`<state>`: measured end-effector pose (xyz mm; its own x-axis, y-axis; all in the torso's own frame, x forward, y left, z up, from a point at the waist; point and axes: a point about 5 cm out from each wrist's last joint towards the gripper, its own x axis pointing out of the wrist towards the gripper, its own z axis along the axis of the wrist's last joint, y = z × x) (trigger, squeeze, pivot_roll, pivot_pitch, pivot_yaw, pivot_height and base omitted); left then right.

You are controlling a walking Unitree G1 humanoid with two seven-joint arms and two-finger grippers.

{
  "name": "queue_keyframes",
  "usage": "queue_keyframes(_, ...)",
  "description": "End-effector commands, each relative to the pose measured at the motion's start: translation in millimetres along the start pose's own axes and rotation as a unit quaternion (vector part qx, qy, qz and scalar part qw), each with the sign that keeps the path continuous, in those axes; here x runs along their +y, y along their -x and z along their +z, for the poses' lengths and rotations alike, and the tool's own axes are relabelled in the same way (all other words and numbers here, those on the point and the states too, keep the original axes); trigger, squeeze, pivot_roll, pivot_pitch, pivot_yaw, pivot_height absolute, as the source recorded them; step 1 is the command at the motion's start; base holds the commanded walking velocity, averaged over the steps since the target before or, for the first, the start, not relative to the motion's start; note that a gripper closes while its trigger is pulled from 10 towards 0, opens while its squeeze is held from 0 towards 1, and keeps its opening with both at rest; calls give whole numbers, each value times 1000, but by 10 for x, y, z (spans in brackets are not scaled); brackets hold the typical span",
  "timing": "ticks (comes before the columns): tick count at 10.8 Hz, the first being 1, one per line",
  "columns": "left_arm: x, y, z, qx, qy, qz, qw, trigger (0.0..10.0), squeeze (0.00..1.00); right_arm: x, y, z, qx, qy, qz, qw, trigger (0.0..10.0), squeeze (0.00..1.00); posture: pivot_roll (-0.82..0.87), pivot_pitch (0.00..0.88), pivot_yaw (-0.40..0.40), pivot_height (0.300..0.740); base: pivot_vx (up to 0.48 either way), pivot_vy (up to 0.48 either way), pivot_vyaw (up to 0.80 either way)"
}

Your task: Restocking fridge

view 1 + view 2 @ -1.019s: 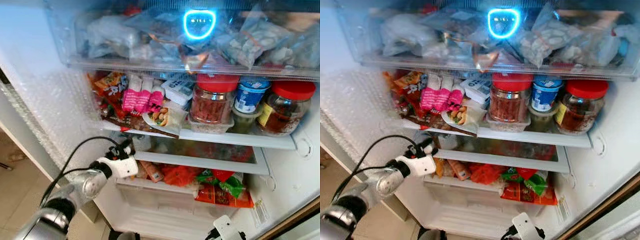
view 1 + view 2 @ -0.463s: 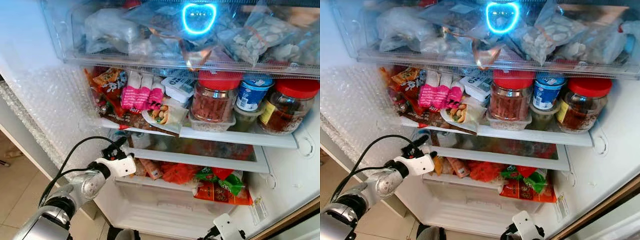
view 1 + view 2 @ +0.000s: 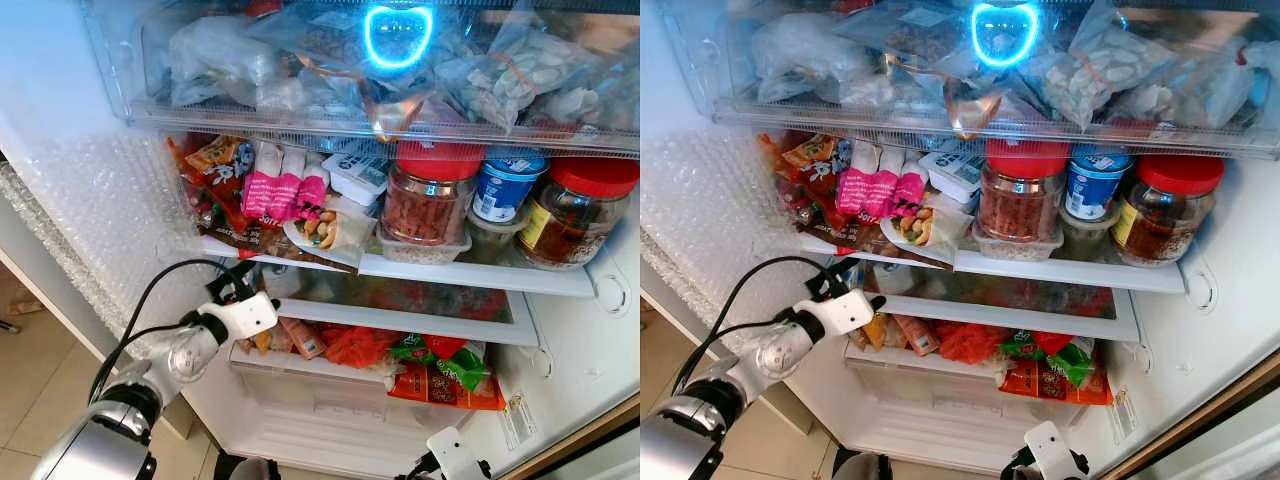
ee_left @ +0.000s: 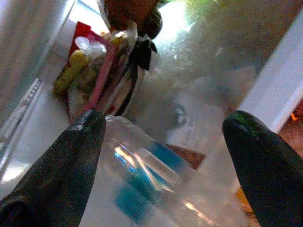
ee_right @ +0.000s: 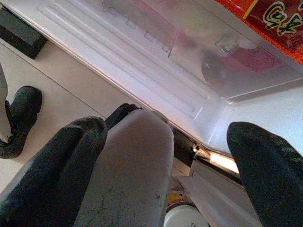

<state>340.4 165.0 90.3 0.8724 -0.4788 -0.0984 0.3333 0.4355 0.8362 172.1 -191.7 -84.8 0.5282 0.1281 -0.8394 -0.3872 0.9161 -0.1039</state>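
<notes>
Left gripper (image 4: pixel 161 137), fingers spread wide and holding nothing, reaches into the fridge's (image 3: pixel 100 200) lower shelf toward a clear bottle (image 4: pixel 156 179) with an unreadable blue label. Right gripper (image 5: pixel 165 142) hangs low, fingers wide apart around a grey object (image 5: pixel 128 170).

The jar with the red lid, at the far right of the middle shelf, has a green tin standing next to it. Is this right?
Not quite. The tin next to the jar with the red lid is blue, not green; the left eye view shows it. The rest is right.

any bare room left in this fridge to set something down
Some. The middle shelf is packed from the snack packets to the red-lidded jars. The top drawer is stuffed. Bare patches: the floor under the crisper and much of the glass shelf just below the middle one.
</notes>
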Motion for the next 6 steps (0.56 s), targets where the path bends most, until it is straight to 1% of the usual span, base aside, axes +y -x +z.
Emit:
queue_keyframes(1, 64, -40, 40, -9, -6, 3, 1000, 10000, 1000, 95, 187, -714, 132, -13, 2, 991, 10000, 0, -137, 65, 20, 627, 0, 0, 0)
queue_keyframes(2, 81, -62, 64, -13, 0, -1, 1000, 10000, 1000, 94, 184, -709, 131, -14, 0, 991, 10000, 0, -136, 64, 23, 627, 0, 0, 0)
queue_keyframes(3, 20, -61, 97, -25, 16, -38, 999, 10000, 0, 96, 180, -701, 130, -15, -2, 991, 10000, 0, -133, 62, 25, 627, 0, 0, 0)
queue_keyframes(4, -14, -28, 65, -18, 48, -49, 997, 10000, 0, 98, 178, -697, 129, -16, -2, 991, 10000, 0, -128, 58, 29, 627, 0, 0, 0)
queue_keyframes(5, -74, 59, -66, 20, 125, -42, 991, 10000, 0, 99, 172, -685, 128, -18, -1, 992, 10000, 0, -105, 49, 28, 627, 0, 0, 0)
queue_keyframes(6, -155, 166, -180, 46, 203, -25, 978, 10000, 0, 97, 168, -673, 127, -18, -1, 992, 10000, 0, -94, 42, 26, 627, 0, 0, 0)
